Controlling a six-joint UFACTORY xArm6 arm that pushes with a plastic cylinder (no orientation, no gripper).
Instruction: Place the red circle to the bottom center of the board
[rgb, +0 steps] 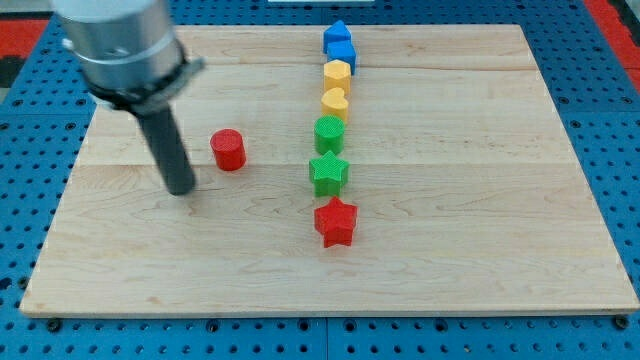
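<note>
The red circle (228, 150) is a short red cylinder standing left of the board's middle. My tip (182, 189) rests on the board just to the view's left of it and slightly lower, a small gap apart from it. The dark rod rises from the tip to the grey arm housing at the view's top left.
A column of blocks runs down the board's middle: two blue blocks (339, 43), a yellow hexagon (337, 74), a yellow block (334, 102), a green block (329, 133), a green star (328, 172) and a red star (336, 222). The wooden board (480, 200) lies on a blue pegboard.
</note>
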